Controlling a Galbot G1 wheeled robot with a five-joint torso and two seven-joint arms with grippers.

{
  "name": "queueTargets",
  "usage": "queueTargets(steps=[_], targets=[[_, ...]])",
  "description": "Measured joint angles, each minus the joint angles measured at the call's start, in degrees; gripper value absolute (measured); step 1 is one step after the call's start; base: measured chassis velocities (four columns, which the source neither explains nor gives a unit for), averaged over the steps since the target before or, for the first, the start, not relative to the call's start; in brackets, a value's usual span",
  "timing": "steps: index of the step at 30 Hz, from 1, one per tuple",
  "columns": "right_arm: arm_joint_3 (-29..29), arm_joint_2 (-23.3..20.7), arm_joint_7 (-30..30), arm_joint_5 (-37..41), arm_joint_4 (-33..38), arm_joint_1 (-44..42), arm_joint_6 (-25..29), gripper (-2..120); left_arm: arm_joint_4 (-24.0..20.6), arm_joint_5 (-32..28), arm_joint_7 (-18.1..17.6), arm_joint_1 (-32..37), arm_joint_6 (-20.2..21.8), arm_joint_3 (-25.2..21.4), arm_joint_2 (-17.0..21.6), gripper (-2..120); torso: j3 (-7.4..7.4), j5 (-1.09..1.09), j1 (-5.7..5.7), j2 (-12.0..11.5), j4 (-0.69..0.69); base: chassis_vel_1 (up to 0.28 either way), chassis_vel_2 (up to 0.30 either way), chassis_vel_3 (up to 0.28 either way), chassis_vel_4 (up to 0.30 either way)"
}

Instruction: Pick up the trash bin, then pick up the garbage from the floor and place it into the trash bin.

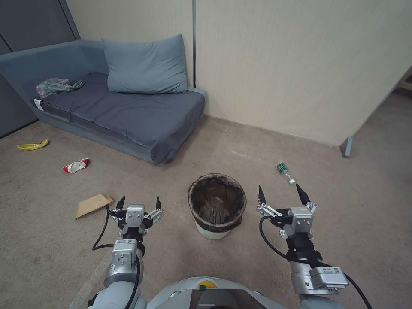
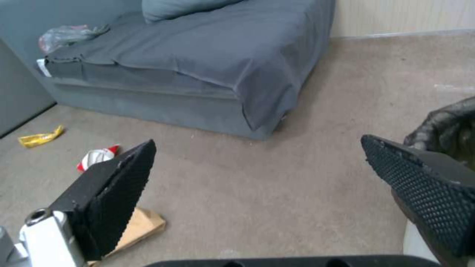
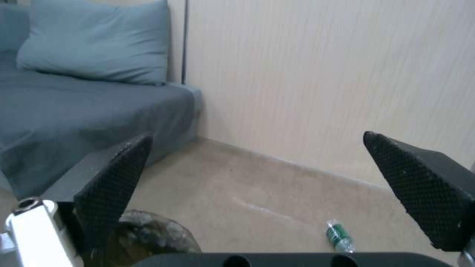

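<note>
While the trash bin [image 1: 216, 206] stands between them, left gripper [image 1: 139, 201] and right gripper [image 1: 281, 193] hover — jaws spread.

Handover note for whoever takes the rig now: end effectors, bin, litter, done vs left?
Left end effector: open, empty, beside the trash bin on its left.
Right end effector: open, empty, on the bin's right.
Bin stands upright on the floor between them, not yet picked up, nothing in it that I can make out.
Litter on the floor: tan paper bag, red-and-white wrapper, yellow packet, green-labelled bottle.
Done: nothing. Left: lift bin, collect all four.
</note>
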Motion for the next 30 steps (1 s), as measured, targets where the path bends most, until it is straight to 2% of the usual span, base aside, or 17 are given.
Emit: queueTargets(steps=[16,18,19,20,21,24,28,30], targets=[[0.1,0.0,-3.3,-1.4,0.0,1.8,1.6,100,0.0,-0.1,0.1,-1.3,0.1,0.6,-0.3,100,-0.02,0.02,-0.02,0.0,0.00,0.016,-0.010,-0.017,0.013],[0.1,0.0,-3.3,-2.1,0.0,1.8,1.8,100,0.0,-1.9,1.8,-1.2,-0.1,1.1,-0.3,100,-0.02,0.02,-0.02,0.0,0.00,0.000,0.000,0.000,0.000],[0.1,0.0,-3.2,-2.4,0.0,1.8,2.0,100,0.0,-5.4,4.2,-1.4,0.0,2.0,-0.3,100,-0.02,0.02,-0.02,0.0,0.00,0.000,0.000,0.000,0.000],[0.1,0.0,-3.2,-2.4,0.0,1.8,2.0,100,0.0,-5.4,4.2,-1.4,0.0,2.0,-0.3,100,-0.02,0.02,-0.02,0.0,0.00,0.000,0.000,0.000,0.000],[0.2,0.0,-3.1,-2.5,0.0,1.8,2.0,100,0.0,-8.9,6.3,-1.6,0.9,2.6,-0.3,100,-0.02,0.02,-0.02,0.0,0.00,0.000,0.000,0.000,0.000],[0.4,0.0,-2.9,-2.4,0.0,1.9,2.1,100,0.0,-14.3,9.5,-2.3,2.1,2.4,0.0,100,-0.02,0.02,-0.02,0.0,0.00,0.000,0.000,0.000,0.000],[0.4,0.0,-2.8,-2.3,0.0,2.0,2.1,100,0.0,-15.3,10.7,-2.6,2.1,1.9,0.2,100,-0.02,0.02,-0.02,0.0,0.00,0.000,0.000,0.000,0.000],[0.4,0.0,-2.8,-1.5,0.0,2.2,2.1,100,0.0,-14.4,11.4,-2.8,0.7,1.0,0.3,100,-0.02,0.02,-0.02,0.0,0.00,0.000,0.000,0.000,0.000]])
